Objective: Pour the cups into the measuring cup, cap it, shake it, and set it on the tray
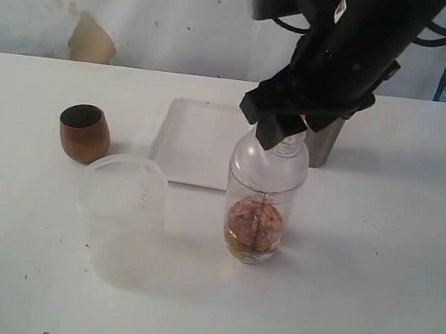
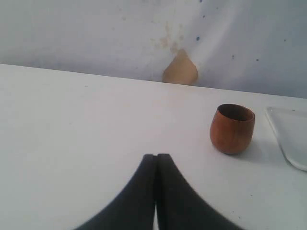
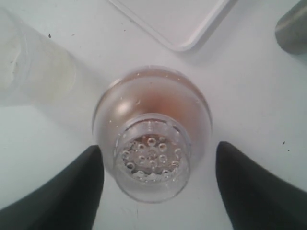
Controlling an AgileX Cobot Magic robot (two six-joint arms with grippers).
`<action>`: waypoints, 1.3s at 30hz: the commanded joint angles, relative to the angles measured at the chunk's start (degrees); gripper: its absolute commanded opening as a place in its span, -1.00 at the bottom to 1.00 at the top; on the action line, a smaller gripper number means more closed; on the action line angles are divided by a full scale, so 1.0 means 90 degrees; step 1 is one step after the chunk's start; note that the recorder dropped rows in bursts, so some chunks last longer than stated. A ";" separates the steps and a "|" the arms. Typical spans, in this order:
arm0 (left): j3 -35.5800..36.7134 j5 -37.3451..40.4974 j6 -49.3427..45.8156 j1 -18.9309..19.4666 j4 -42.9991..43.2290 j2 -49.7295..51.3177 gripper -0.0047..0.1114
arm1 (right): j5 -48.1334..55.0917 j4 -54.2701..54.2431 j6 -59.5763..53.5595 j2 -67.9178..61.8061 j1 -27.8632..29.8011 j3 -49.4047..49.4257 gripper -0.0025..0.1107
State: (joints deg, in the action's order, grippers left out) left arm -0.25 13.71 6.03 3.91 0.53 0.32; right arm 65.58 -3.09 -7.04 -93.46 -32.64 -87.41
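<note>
The measuring cup (image 1: 264,200) stands upright in the middle of the table with a clear domed cap on it and brown contents at the bottom. My right gripper (image 1: 293,129) hovers open just above the cap. Its fingers (image 3: 88,184) stand either side of the perforated cap top (image 3: 152,160) without touching it. The wooden cup (image 1: 85,132) stands upright at the left. The steel tumbler (image 1: 323,144) is half hidden behind the right arm. The white tray (image 1: 198,141) lies behind the measuring cup. My left gripper (image 2: 156,156) is shut on nothing, well above bare table, with the wooden cup (image 2: 232,128) ahead of it.
A frosted plastic tub (image 1: 121,203) stands just left of the measuring cup, in front of the wooden cup. The tub (image 3: 33,67), a tray corner (image 3: 172,19) and the tumbler (image 3: 292,28) show in the right wrist view. A wall runs along the table's back edge.
</note>
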 commanded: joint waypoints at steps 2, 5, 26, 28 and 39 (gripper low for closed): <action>0.0028 -0.0043 0.0021 -0.0003 -0.0007 -0.0035 -0.92 | 0.0087 0.0004 -0.0047 0.0279 -0.0004 -0.0136 0.01; 0.0028 -0.0043 0.0021 -0.0003 -0.0007 -0.0035 -0.92 | 0.0087 0.0004 -0.0074 0.0531 -0.0004 -0.0159 -0.16; 0.0028 -0.0043 0.0021 -0.0003 -0.0007 -0.0035 -0.92 | -0.0744 -0.0138 -0.0219 0.0656 -0.0004 0.0515 -0.96; 0.0028 -0.0043 0.0021 -0.0003 -0.0007 -0.0035 -0.92 | -0.0922 -0.0138 -0.0219 0.0656 -0.0004 0.0592 -0.96; 0.0028 -0.0043 0.0021 -0.0003 -0.0007 -0.0035 -0.92 | -0.1087 -0.0177 -0.0219 0.0656 -0.0004 0.0994 -0.96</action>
State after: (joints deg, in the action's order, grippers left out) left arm -0.25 13.71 6.03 3.91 0.53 0.32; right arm 56.52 -4.40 -8.38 -87.82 -32.64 -79.21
